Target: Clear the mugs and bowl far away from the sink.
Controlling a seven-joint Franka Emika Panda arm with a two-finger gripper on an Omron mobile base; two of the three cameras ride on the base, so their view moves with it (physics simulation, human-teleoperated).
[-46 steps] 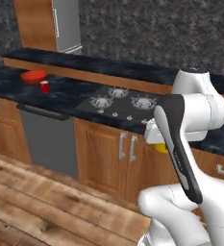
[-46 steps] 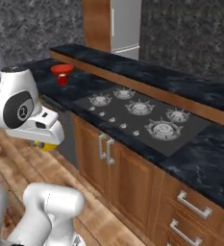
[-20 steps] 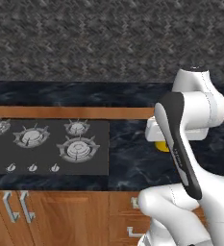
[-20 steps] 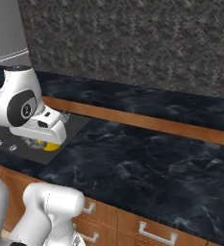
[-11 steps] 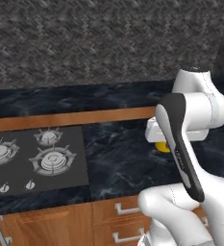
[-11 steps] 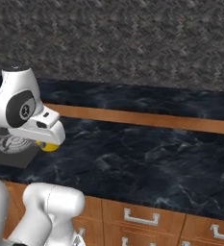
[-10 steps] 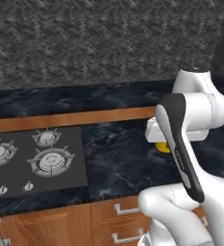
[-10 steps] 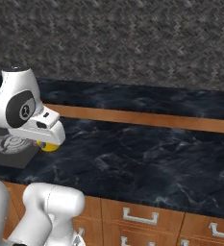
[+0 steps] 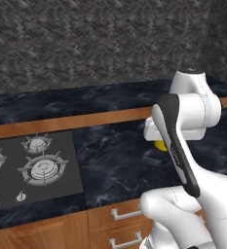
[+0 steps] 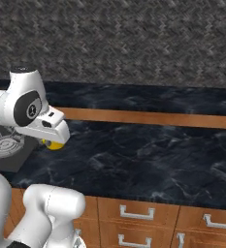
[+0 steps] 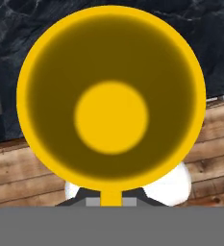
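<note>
Driving on, the base has slid the stovetop (image 9: pixel 32 168) leftward; the gripper (image 11: pixel 111 202) pinches the yellow mug (image 11: pixel 111 98) right of it.

Glossy white rounded arm (image 9: pixel 193 109) segments, a long black strip along 1 link, dark grey joint caps.

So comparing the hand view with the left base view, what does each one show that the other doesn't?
The hand view looks straight into the open mouth of the yellow mug to its flat bottom, with wooden floor planks beneath. The left base view adds the stovetop with its burners, the stone back wall and the cabinet drawers. Both show the mug and the dark marbled counter.
</note>
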